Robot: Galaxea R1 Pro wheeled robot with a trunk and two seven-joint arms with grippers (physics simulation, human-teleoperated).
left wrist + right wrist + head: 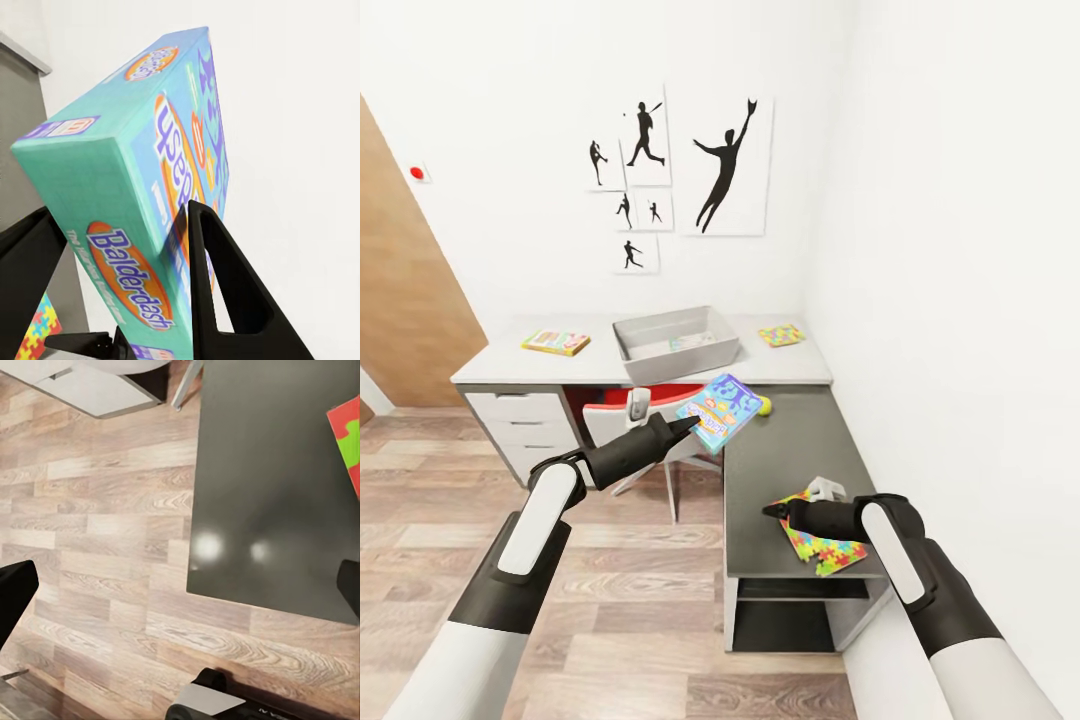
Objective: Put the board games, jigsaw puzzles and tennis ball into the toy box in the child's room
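Red-and-white chair (pixel 628 410) tucked under desk; red wall button (pixel 417 173).

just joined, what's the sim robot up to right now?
Tidying toys into the toy box on the desk. The left hand grips a blue "Balderdash" board game, held in the air short of the box. The right hand hovers open over a jigsaw puzzle on the dark wing. A tennis ball, another puzzle and another game still wait.

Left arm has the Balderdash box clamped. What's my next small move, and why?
Probably carry the left gripper forward and slightly left until it is over the toy box. The Balderdash box is held tilted in the air, short of the bin's near rim, over the dark wing by the tennis ball. Releasing now would likely miss.
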